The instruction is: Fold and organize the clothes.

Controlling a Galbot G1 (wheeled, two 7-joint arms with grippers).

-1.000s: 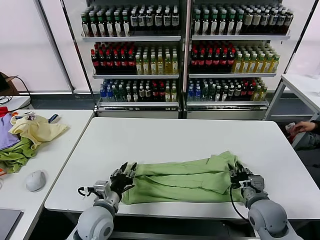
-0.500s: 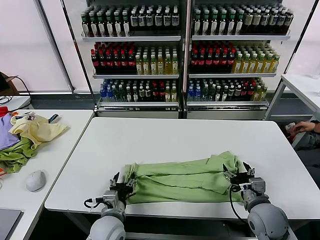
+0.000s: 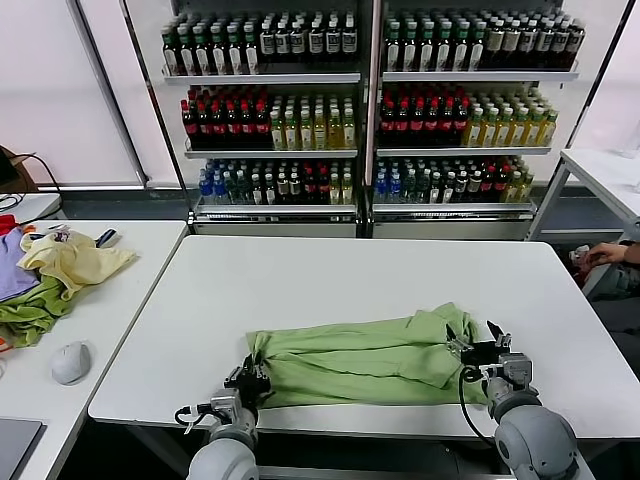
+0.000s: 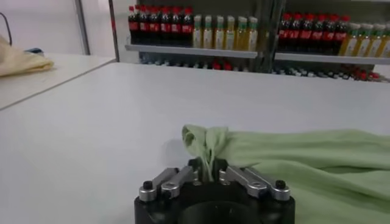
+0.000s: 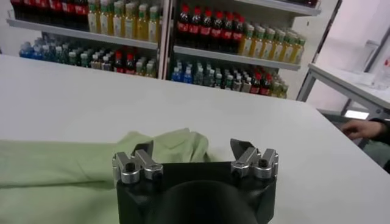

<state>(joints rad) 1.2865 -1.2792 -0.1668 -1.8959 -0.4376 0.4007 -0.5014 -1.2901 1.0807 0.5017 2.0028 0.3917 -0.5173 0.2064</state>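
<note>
In the head view, the light-green shirt (image 3: 365, 352) lies folded into a long band across the near part of the white table (image 3: 330, 275), running left to right close to the near edge. The left gripper (image 3: 248, 379) sits at the band's left end, and the right gripper (image 3: 487, 351) at its right end. On a second table to the left lie a pale yellow garment (image 3: 72, 260), a darker green garment (image 3: 30, 310) and a grey mouse (image 3: 71, 361); shelves of bottles (image 3: 370, 105) stand at the far side. In the left wrist view, the left gripper (image 4: 208, 174) has its fingers drawn nearly together, and they appear to pinch a bunched corner of the shirt (image 4: 292, 158) between them, though the contact itself is partly hidden. In the right wrist view, the right gripper (image 5: 195, 152) has its fingers spread wide and holds nothing; the shirt (image 5: 73, 164) lies just beyond and beside them.
</note>
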